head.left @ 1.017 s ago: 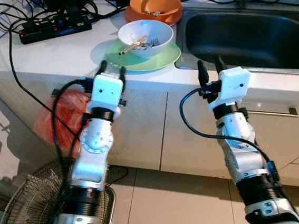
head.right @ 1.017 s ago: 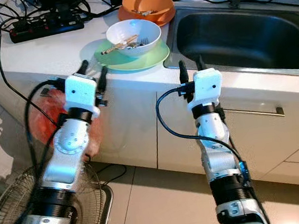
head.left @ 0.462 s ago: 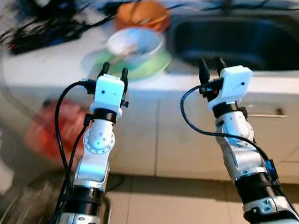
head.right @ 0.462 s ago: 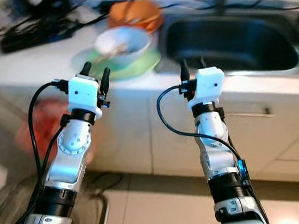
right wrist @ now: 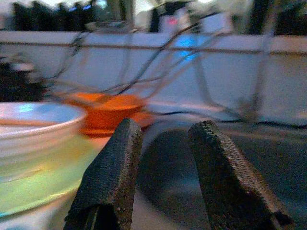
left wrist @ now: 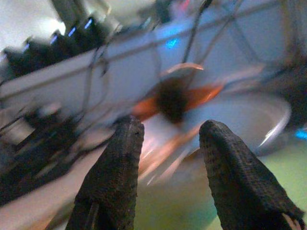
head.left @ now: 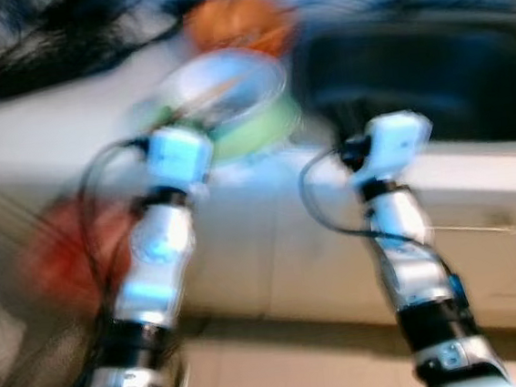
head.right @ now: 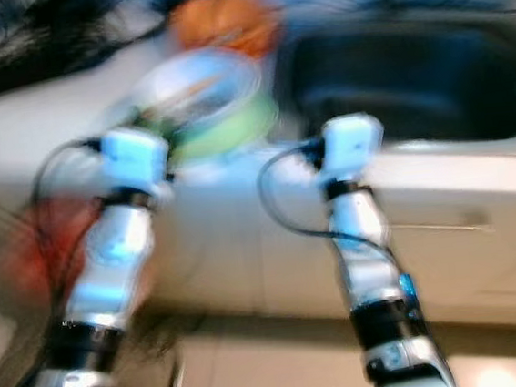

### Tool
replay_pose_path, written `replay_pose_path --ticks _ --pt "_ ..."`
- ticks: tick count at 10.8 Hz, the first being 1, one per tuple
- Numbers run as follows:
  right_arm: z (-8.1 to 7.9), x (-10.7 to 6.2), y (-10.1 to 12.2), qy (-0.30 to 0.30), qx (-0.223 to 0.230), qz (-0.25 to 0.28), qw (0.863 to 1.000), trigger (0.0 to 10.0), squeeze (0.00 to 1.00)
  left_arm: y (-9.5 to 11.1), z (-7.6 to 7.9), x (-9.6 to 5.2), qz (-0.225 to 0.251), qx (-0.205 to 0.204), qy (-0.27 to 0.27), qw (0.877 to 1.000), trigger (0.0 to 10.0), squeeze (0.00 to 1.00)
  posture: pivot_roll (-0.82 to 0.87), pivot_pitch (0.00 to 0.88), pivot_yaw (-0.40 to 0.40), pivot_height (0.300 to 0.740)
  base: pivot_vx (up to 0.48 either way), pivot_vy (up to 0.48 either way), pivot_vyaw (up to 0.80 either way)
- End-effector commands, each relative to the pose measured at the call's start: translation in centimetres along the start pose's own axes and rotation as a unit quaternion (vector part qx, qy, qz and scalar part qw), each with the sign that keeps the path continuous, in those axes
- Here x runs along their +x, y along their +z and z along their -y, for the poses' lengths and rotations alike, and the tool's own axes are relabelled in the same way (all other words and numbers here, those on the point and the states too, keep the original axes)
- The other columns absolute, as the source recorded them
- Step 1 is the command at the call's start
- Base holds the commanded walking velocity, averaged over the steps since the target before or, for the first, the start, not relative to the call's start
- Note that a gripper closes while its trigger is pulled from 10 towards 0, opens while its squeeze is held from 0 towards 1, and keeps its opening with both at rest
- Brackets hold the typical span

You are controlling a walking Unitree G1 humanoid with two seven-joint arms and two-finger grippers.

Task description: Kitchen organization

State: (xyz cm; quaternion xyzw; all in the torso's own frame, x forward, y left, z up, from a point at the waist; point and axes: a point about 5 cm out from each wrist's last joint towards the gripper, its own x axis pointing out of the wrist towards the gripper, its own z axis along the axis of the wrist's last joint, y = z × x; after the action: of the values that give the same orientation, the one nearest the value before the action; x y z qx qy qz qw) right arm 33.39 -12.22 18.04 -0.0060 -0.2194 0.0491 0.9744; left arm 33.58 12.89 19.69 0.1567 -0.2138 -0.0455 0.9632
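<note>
The head views are blurred by motion. A white bowl (head.left: 220, 83) holding utensils sits on a green plate (head.left: 265, 127) on the white counter (head.left: 59, 121). An orange bowl (head.left: 240, 21) stands behind them. My left gripper (head.left: 181, 123) is raised at the counter's front edge, just before the plate. In the left wrist view its fingers (left wrist: 112, 177) stand open and empty, with the white bowl (left wrist: 230, 120) ahead. My right gripper (head.left: 354, 129) is up at the front rim of the sink (head.left: 430, 76), open and empty; its fingers (right wrist: 112, 167) frame the basin.
A black power strip (head.left: 45, 68) with tangled cables lies at the back left of the counter. A red bag (head.left: 63, 258) hangs by the cabinet on the left. Cabinet fronts with a drawer handle (head.left: 472, 228) stand below the sink.
The whole picture has shifted and grown more blurred, so the camera is moving. The counter, bowl and sink look closer. Both grippers stay raised and open.
</note>
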Motion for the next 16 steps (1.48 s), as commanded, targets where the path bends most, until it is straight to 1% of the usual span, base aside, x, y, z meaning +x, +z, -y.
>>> replay_pose_path --ticks 1,5,8,9,10,12,15,16 --pt "1.1 -0.2 -0.3 -0.018 -0.005 -0.007 1.0 10.0 0.0 0.7 1.2 0.1 0.015 -0.01 -0.016 1.0 10.0 0.0 0.02 0.075 -0.011 0.74 0.0 0.0 0.0" --pt "1.1 -0.2 -0.3 -0.018 -0.004 -0.006 1.0 10.0 0.0 0.9 1.2 -0.1 0.025 -0.017 -0.019 0.999 10.0 0.0 0.02 0.074 -0.011 0.74 0.0 0.0 0.0" --pt "1.0 -0.3 -0.3 -0.023 0.004 -0.004 1.0 10.0 0.0 1.7 1.5 0.1 0.04 -0.024 -0.025 0.999 10.0 0.0 0.02 0.069 -0.004 0.74 0.0 0.0 0.0" --pt "1.0 -0.3 -0.3 -0.022 0.003 -0.004 1.0 10.0 0.0 2.4 1.6 0.2 0.053 -0.017 -0.036 0.998 10.0 0.0 0.02 0.069 -0.004 0.74 0.0 0.0 0.0" --pt "1.0 -0.3 -0.4 -0.022 0.004 -0.005 1.0 10.0 0.0 3.2 2.0 0.2 0.065 -0.008 -0.063 0.996 10.0 0.0 0.02 0.069 -0.004 0.74 0.0 0.0 0.0" --pt "0.9 -0.3 -0.6 -0.021 0.007 -0.009 1.0 10.0 0.0 3.0 2.7 0.1 0.058 -0.005 -0.087 0.995 10.0 0.0 0.03 0.063 -0.005 0.74 0.0 0.0 0.0" --pt "0.9 -0.2 -0.6 -0.023 0.011 -0.012 1.0 10.0 0.0 2.8 2.9 0.1 0.049 0.004 -0.087 0.995 10.0 0.0 0.02 0.063 -0.008 0.74 0.0 0.0 0.0" --pt "0.9 -0.2 -0.8 -0.022 0.012 -0.017 1.0 10.0 0.0 2.8 2.8 0.2 0.05 0.009 -0.083 0.995 10.0 0.0 0.02 0.063 -0.008 0.74 0.0 0.0 -0.45"
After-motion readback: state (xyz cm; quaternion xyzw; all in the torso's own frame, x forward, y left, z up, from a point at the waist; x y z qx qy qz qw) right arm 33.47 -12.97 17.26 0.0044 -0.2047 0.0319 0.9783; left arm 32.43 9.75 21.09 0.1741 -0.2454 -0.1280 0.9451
